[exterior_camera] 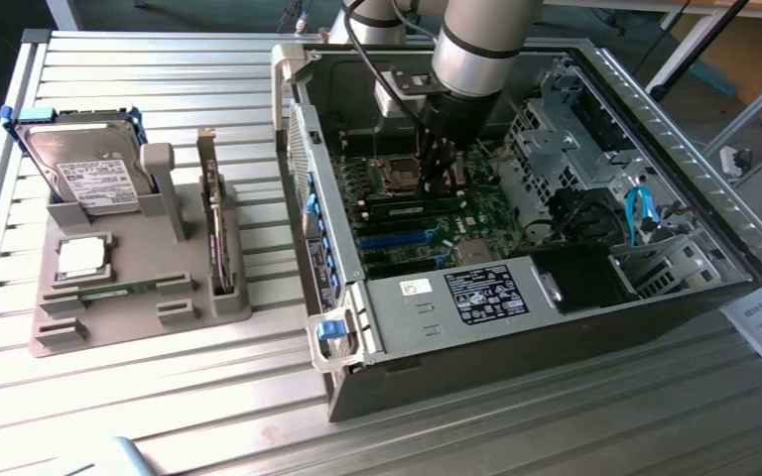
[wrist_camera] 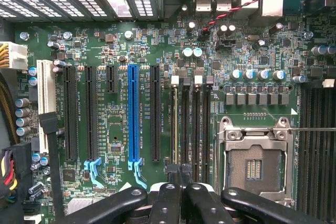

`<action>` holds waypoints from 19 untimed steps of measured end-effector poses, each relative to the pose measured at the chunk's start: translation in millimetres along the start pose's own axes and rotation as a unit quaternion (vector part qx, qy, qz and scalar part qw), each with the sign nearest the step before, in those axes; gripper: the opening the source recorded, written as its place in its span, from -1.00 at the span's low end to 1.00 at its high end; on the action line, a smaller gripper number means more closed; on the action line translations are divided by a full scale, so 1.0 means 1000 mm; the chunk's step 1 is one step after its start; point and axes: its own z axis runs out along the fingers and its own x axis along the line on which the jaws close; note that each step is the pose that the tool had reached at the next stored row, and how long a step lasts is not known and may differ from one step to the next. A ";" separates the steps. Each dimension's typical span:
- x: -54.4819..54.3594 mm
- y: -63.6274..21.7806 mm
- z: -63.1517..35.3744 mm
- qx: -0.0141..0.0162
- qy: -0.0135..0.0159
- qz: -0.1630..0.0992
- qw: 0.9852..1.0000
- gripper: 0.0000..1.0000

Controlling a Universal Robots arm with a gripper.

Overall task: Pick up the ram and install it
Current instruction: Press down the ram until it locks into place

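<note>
The end effector [wrist_camera: 181,190] was closed low over the ram [wrist_camera: 175,124], which already stood in its slot (middle of the frame), so little seemed left.

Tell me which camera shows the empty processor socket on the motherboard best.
The wrist view shows it best: the processor socket is seen from straight above, with its metal frame and bare contact field plain. In the exterior view the socket sits deep inside the computer case, seen at an angle, with the gripper partly covering it.
</note>
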 end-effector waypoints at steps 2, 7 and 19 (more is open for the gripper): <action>0.000 0.0000 0.0000 0.000 0.000 0.000 1.000 -0.79; 0.000 0.0000 0.0000 0.000 0.000 0.000 1.000 -0.79; 0.000 0.0189 -0.0002 0.000 0.000 0.000 1.000 -0.79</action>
